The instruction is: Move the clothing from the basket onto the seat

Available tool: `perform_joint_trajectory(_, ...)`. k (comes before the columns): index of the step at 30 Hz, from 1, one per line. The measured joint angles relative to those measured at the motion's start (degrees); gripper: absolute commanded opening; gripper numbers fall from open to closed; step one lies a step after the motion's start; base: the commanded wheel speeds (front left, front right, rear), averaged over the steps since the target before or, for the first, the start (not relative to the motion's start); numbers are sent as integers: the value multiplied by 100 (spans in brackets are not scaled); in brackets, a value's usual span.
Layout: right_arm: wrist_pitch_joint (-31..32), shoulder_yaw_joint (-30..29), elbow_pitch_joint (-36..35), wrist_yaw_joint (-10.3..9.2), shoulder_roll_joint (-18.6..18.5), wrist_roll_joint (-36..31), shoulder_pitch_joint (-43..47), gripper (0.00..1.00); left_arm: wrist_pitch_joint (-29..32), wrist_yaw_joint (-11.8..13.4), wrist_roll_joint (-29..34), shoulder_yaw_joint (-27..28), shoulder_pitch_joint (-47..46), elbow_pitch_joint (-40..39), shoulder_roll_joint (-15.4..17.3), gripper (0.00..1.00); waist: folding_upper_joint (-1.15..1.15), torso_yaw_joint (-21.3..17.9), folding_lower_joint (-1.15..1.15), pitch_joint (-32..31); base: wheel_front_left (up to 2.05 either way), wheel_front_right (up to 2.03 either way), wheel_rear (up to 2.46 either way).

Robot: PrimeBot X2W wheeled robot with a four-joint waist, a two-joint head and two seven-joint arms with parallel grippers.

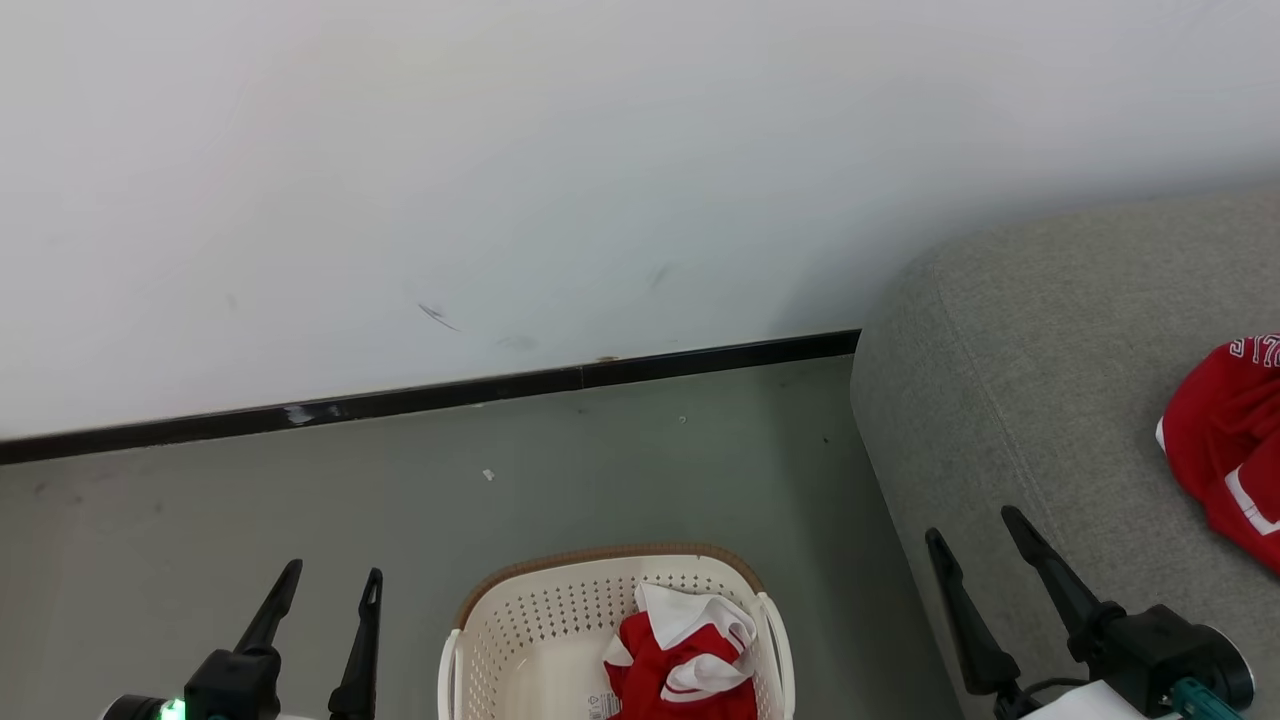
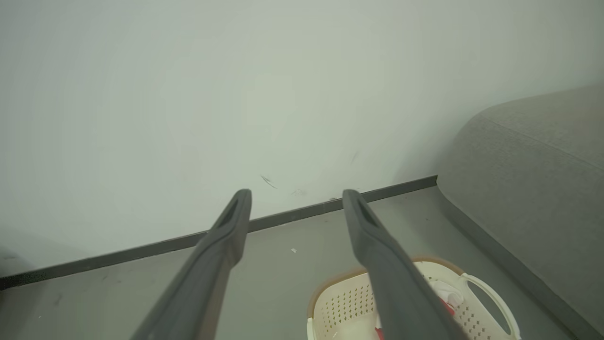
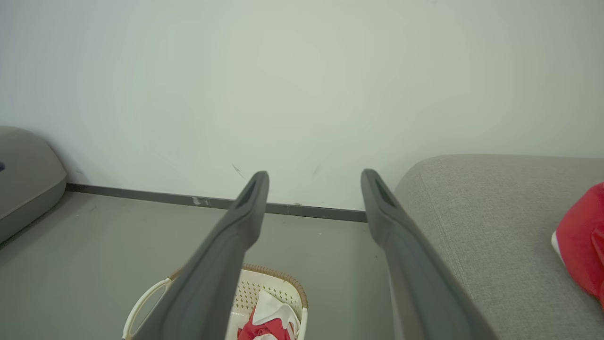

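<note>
A cream perforated basket (image 1: 520, 630) with a brown rim stands on the floor at the bottom centre. A crumpled red and white jersey (image 1: 685, 655) lies inside it, toward its right side. Another red jersey (image 1: 1225, 440) with white trim rests on the grey seat (image 1: 1010, 400) at the right edge. My left gripper (image 1: 335, 575) hangs open over the floor, left of the basket, with nothing between its fingers. My right gripper (image 1: 975, 525) is open and empty above the seat's front left part. The right wrist view shows the basket (image 3: 278, 283), the jersey in it (image 3: 266, 321) and the seat (image 3: 476, 217).
A white wall (image 1: 500, 180) with a black skirting strip (image 1: 400, 400) runs behind the grey floor (image 1: 300, 490). In the right wrist view a second grey cushion (image 3: 23, 170) sits at the far left by the wall.
</note>
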Motion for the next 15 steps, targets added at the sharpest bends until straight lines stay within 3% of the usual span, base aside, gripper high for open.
perform_joint_trajectory(8,-2,-229,-253,0,5,-46,-6,100,183,-243,140,-365,-465,302,36,100,0,-57,0,258,0,0,0)
perform_joint_trajectory(15,-7,-410,-476,0,11,-44,-5,100,355,-500,338,-845,-943,622,-144,100,0,-146,0,545,0,0,0)
